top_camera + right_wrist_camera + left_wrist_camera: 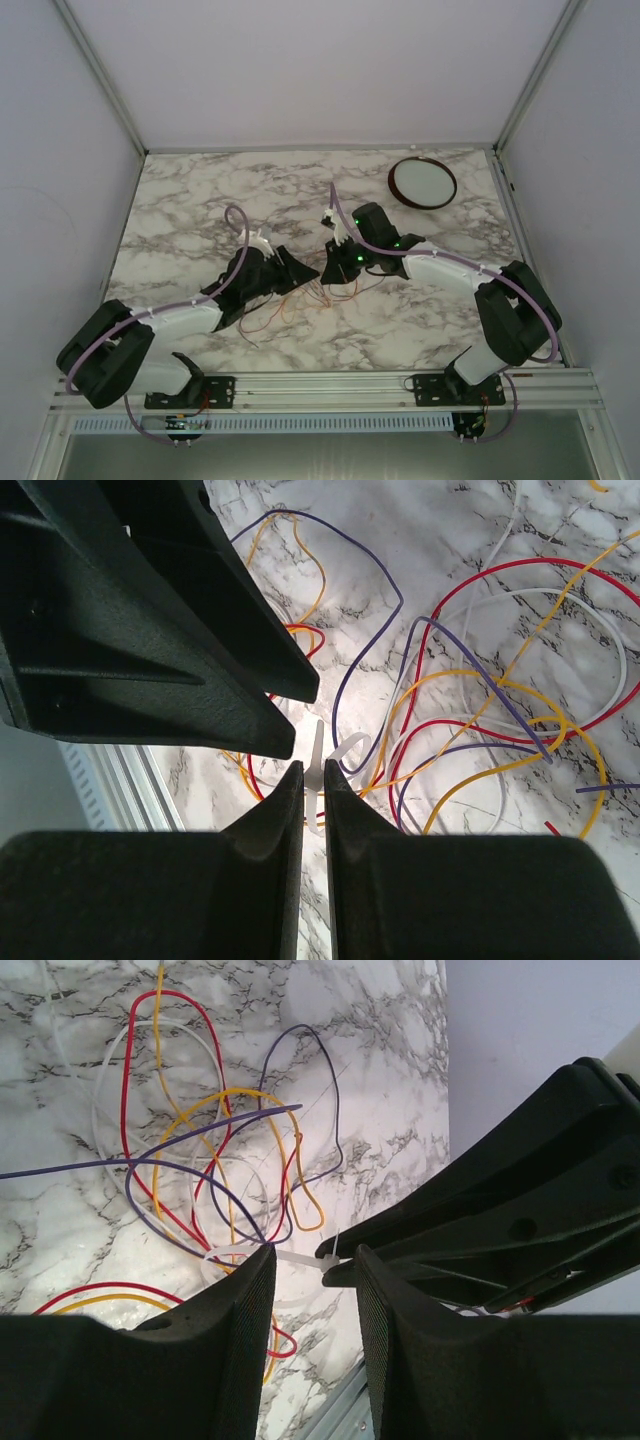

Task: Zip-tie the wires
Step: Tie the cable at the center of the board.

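Wires (305, 298) lie loose and tangled mid-frame in the top view, between both grippers. Right gripper (314, 777) is clenched on a white zip tie (318, 742). Left gripper (314, 1275) has jaws apart, grasping nothing, tips right at the tie's strap. It may be straddling it; tight view. Step: handing over the tie. Next: left pinches the tail, steady and aligned.

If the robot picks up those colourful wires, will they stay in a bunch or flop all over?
Probably flop: the wires lie in loose, curling loops, so they look bendy. They seem very thin, so likely light. They cross over each other, so lifting one may drag others along.
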Action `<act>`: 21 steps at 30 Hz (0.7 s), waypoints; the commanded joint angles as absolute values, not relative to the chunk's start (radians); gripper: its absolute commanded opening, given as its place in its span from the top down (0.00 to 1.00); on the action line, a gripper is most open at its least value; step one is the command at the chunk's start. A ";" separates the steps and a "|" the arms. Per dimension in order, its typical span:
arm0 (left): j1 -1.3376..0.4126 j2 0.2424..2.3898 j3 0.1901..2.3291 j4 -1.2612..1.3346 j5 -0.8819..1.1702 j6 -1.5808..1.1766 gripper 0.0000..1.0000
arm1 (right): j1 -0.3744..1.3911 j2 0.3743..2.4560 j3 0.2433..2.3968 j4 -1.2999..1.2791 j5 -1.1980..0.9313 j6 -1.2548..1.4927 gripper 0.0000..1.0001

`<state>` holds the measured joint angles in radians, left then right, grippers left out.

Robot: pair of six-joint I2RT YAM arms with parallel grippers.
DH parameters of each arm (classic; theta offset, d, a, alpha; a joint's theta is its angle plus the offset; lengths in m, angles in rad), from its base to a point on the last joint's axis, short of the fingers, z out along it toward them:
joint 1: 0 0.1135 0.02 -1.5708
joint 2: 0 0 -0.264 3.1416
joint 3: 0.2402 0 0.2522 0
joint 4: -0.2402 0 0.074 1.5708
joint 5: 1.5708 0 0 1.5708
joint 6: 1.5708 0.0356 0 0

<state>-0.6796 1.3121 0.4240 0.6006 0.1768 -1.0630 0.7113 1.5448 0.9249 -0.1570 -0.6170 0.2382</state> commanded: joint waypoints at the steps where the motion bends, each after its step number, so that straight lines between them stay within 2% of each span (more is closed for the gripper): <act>1: -0.675 1.334 0.465 0.665 0.194 -1.051 0.62 | 0.721 1.530 0.938 -0.137 -0.618 0.227 0.98; 9: -0.675 1.375 0.485 0.685 0.203 -1.041 0.67 | 0.721 1.533 0.939 -0.140 -0.620 0.225 0.98; 16: -0.679 1.407 0.527 0.640 0.211 -0.999 0.79 | 0.721 1.534 0.940 -0.141 -0.613 0.228 0.98; 21: -0.684 1.409 0.546 0.601 0.210 -0.973 0.82 | 0.721 1.539 0.942 -0.141 -0.594 0.236 0.98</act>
